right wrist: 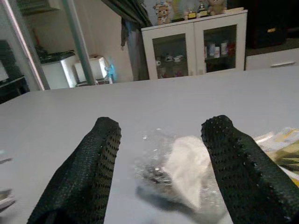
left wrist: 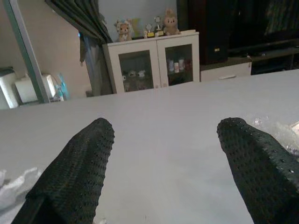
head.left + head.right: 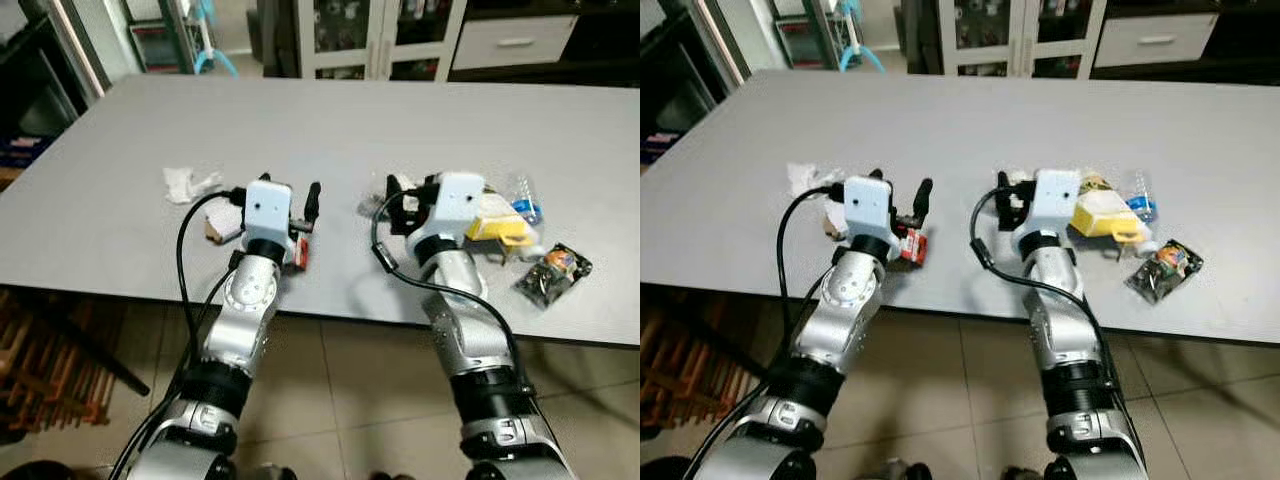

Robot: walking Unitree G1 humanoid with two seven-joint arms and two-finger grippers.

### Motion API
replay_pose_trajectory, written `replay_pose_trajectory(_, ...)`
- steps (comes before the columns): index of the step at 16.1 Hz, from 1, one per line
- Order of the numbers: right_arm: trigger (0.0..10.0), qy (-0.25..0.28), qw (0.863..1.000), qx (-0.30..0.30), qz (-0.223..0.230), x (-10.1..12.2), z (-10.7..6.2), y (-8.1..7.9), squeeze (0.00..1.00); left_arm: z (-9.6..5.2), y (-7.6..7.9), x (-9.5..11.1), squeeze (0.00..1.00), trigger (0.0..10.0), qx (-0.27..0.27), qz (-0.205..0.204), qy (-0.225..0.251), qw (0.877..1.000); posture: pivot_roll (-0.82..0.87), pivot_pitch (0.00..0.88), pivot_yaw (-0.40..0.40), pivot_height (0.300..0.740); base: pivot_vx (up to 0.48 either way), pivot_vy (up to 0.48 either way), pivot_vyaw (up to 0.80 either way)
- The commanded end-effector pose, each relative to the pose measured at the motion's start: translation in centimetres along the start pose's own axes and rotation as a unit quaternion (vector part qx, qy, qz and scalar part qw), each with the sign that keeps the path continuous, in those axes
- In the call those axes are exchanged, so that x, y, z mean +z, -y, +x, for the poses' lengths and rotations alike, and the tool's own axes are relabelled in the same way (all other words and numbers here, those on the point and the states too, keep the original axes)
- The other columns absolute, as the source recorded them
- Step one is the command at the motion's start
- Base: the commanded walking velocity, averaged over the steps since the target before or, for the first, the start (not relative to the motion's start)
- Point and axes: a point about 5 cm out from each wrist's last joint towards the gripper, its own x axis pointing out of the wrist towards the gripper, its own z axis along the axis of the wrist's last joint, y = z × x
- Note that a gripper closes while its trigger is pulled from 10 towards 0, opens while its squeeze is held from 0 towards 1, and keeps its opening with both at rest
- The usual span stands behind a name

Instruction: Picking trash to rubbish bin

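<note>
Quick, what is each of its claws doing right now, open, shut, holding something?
Left gripper: open, holding nothing, above bare table.
Right gripper: open, holding nothing, above a clear plastic wrapper.

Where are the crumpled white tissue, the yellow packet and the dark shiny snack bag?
crumpled white tissue (image 3: 190,184), left eye view, its middle.
yellow packet (image 3: 497,222), left eye view, its yellow top.
dark shiny snack bag (image 3: 553,273), left eye view, its middle.

Ahead of the left gripper (image 2: 163,154) the grey table (image 3: 330,125) lies bare, while a clear wrapper (image 1: 180,172) sits below the right gripper's (image 1: 161,158) spread fingers, yellow packet (image 3: 497,222) crowding beside.
</note>
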Motion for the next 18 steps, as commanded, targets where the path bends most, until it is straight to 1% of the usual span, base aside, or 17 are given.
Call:
replay_pose_trajectory(1,10.0,0.003,1.0,0.005,-0.001,0.12,0.1,-0.15,0.0,0.14,0.01,0.07,0.0,10.0,0.001,0.003,0.001,1.0,-0.04,0.084,0.054,0.74,0.0,0.0,0.0)
replay_pose_trajectory(18,10.0,0.004,1.0,0.009,-0.005,0.07,0.09,-0.3,0.0,0.18,0.21,0.13,0.0,10.0,-0.001,0.001,0.003,1.0,-0.05,0.064,0.053,0.74,0.0,0.0,0.0)
